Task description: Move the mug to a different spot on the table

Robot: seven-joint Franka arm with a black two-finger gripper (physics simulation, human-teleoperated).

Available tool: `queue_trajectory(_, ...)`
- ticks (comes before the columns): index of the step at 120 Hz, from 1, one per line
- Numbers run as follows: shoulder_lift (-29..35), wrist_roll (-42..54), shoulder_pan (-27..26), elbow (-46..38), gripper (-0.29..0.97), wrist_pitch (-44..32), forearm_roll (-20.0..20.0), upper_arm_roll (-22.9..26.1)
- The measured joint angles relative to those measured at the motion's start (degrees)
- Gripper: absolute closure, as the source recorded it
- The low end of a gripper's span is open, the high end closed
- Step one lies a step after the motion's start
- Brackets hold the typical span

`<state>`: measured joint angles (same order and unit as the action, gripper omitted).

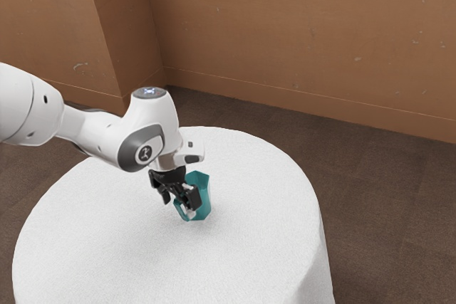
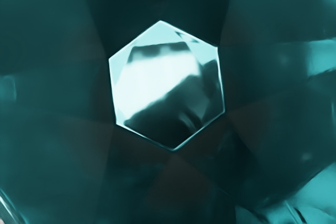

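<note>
Black gripper (image 1: 187, 202) fingers are at the handle of the teal mug (image 1: 204, 198), which is upright. From the wrist view, the hand looks straight down into the mug (image 2: 166, 91) at its pale six-sided bottom. Whether the mug's base touches the cloth cannot be told. It is near the middle of the round white table (image 1: 278, 204), and the white arm (image 1: 107, 137) reaches in from the exterior view's left.

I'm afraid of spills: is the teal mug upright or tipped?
Upright: in the exterior view the mug is straight, its mouth facing up.
</note>
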<state>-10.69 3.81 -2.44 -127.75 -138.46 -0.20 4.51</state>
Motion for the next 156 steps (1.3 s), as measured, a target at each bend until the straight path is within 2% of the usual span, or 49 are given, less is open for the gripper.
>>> queue_trajectory(56, -0.5, 0.4, 0.0, -0.2, 0.05, -2.1, -0.3, 0.0)
queue_trajectory(64, -0.5, 0.4, 0.0, -0.2, 0.11, -2.2, -0.3, 0.0)
queue_trajectory(78, -0.5, 0.5, 0.0, -0.1, 0.3, -2.2, 0.0, -0.1)
queue_trajectory(87, -0.4, 0.4, 0.0, -0.1, 0.36, -2.3, 0.2, -0.3)
queue_trajectory(138, 0.8, -1.2, 0.0, -0.1, 0.44, -2.4, 1.1, -0.5)
queue_trajectory(156, 2.4, -1.5, 0.0, -0.2, 0.52, -2.3, 2.1, -1.1)
